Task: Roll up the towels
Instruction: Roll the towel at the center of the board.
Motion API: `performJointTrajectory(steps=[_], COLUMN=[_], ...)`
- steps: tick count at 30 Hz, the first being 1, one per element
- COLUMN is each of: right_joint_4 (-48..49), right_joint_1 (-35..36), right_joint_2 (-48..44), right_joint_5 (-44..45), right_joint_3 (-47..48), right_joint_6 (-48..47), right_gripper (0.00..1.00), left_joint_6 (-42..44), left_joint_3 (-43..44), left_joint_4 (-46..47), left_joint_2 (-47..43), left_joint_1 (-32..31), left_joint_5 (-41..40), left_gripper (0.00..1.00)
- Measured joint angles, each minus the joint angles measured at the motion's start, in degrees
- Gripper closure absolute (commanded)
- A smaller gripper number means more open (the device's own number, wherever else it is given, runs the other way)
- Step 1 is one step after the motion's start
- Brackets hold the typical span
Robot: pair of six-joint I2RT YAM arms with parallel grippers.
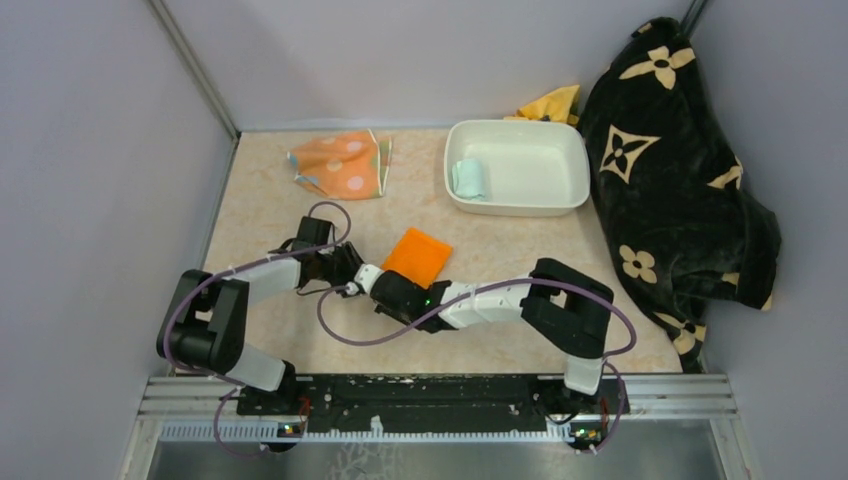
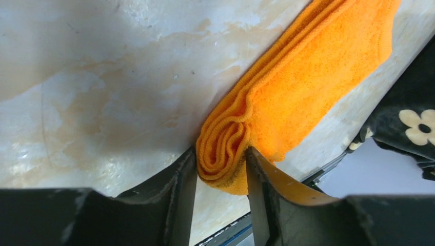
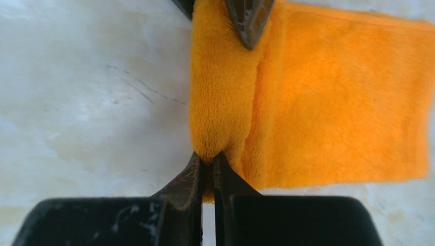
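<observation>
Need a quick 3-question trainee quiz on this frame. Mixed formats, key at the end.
1. Fill in: the fingers of the right gripper are ___ on the orange towel.
2. True or false: the mint towel lies rolled inside the white tub.
3. Which towel lies unrolled, far left in the top view? A) mint B) orange C) polka-dot towel

Key: 1 shut; 2 true; 3 C.

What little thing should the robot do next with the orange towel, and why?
Probably roll both end effectors together a bit further toward the flat part. Only one edge of the orange towel is curled up; the rest lies flat. The left end effector is opening around one end of the roll, and the right end effector pinches the other.
</observation>
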Motion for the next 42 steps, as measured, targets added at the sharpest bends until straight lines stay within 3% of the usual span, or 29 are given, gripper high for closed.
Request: performJointTrajectory(steps=[4, 13, 21, 30, 34, 36, 42], right_joint_4=[-0.52, 5.62, 18.05, 18.32, 15.87, 14.47, 5.25], right_joint_1=[-5.14, -19.74, -26.45, -29.75, -29.77, -29.73, -28.65], right_joint_2=[-1.53, 1.81, 9.25, 12.13, 11.87, 10.73, -1.57], right_joint_5=[-15.06, -54.84, -71.6, -76.13, -75.1, -73.57, -58.6], right_joint_3=[0.63, 0.57, -2.82, -2.38, -1.53, -1.6, -2.03], right_joint_6=[2.91, 20.2, 36.57, 41.68, 41.05, 40.09, 30.8], right_gripper=[1.0, 1.0, 1.0, 0.97, 0.83, 0.69, 0.53], left_joint_6=[0.96, 2.38, 2.23, 1.53, 1.4, 1.38, 1.29], left_joint_3=[0.02, 0.02, -1.7, -3.19, -3.08, -2.71, -1.01], left_joint_4=[-2.14, -10.62, -13.53, -8.85, -5.7, -4.55, -1.81], left_joint_2=[-3.48, -16.94, -21.49, -12.13, -7.61, -6.19, -2.25], left_joint_1=[-0.09, -0.09, -0.09, -0.26, -0.37, -0.44, -0.5], left_joint_5=[-2.56, -9.2, -9.11, -5.11, -4.28, -3.63, -1.01], left_gripper=[0.36, 0.32, 0.33, 0.43, 0.48, 0.49, 0.5])
